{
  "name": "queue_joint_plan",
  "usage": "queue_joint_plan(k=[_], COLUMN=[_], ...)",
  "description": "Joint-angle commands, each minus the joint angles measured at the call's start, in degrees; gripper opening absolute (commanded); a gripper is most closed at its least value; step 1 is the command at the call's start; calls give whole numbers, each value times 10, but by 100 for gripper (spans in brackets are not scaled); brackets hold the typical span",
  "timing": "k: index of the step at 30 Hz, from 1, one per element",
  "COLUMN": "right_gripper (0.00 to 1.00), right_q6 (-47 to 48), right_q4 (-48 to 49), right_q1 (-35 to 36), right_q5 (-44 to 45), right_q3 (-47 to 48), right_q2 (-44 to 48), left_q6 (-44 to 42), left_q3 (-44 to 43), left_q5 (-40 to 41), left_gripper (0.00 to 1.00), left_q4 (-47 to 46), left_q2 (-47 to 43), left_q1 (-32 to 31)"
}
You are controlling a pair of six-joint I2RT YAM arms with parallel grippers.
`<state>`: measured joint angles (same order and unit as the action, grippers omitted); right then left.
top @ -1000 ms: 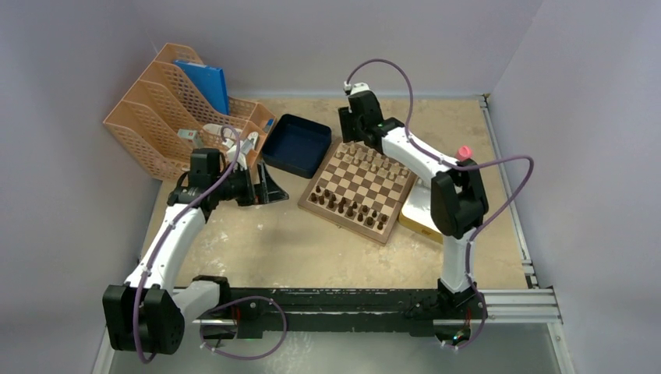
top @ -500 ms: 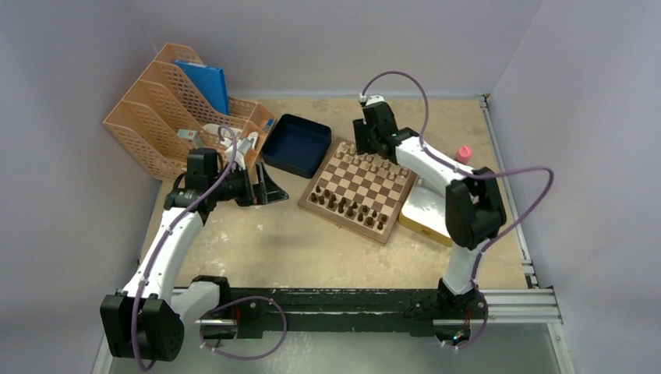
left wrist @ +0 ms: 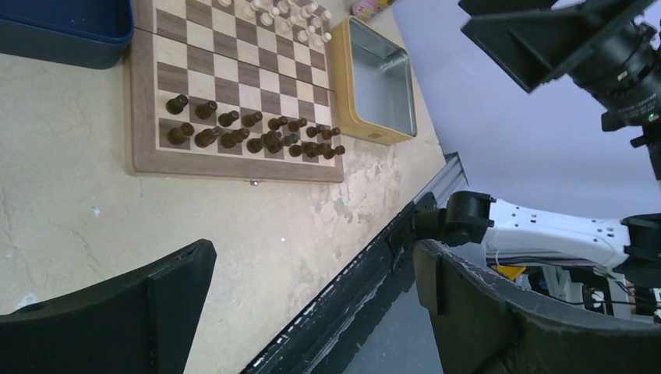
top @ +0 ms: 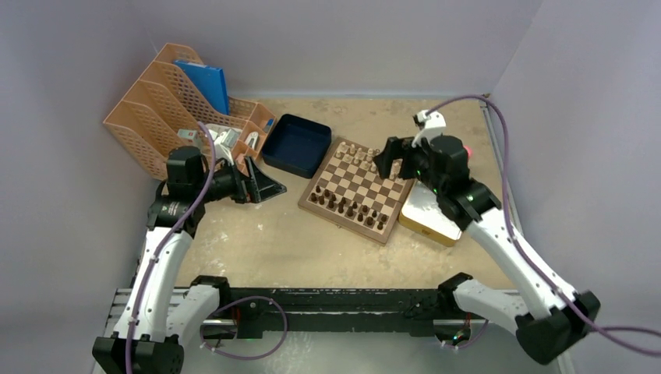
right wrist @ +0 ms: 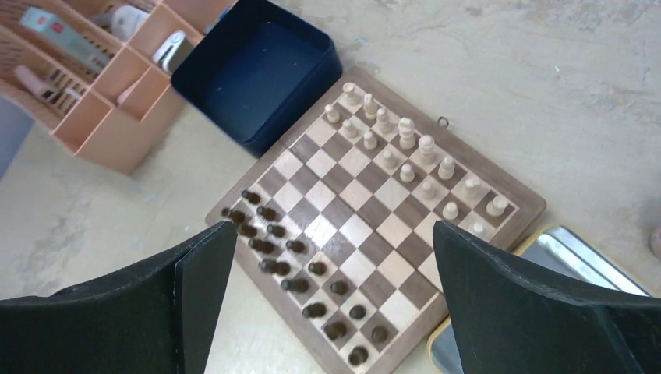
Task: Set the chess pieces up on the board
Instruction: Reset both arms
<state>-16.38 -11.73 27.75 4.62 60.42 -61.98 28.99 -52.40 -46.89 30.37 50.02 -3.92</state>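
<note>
Left gripper (left wrist: 312,312): I read the jaws spread wide, nothing held; it hangs over the table (top: 312,241), left of the board (top: 360,187).
Right gripper (right wrist: 335,304): jaws spread wide, nothing held; above the board's right edge, hiding its far right corner from my top camera.
Dark pieces (right wrist: 296,265): two rows, board's near edge.
Board: table centre, set askew.
Chess pieces (right wrist: 405,148): two rows, board's far edge.
Tin (top: 427,216): just beside the board's right edge.
Blue tray (top: 296,144): at the board's far left corner.
Organiser (top: 156,117): table's far left corner; red mark on an item inside, too small to read.
</note>
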Motion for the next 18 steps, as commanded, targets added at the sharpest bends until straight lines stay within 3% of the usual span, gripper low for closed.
queue_joint_plan(k=[1, 8, 18], right_gripper=[99, 99, 99], right_q6=[-22, -74, -64], right_q4=[-19, 22, 16], right_q1=[1, 1, 1], right_q5=[-33, -88, -108], right_q3=[-52, -130, -155], right_q2=[104, 233, 224], left_q6=[28, 32, 44], left_q3=[-4, 31, 63], left_q5=[-38, -27, -26], left_gripper=[100, 100, 100], left_q4=[-11, 1, -32], left_q2=[-29, -94, -116], left_q1=[-2, -2, -2])
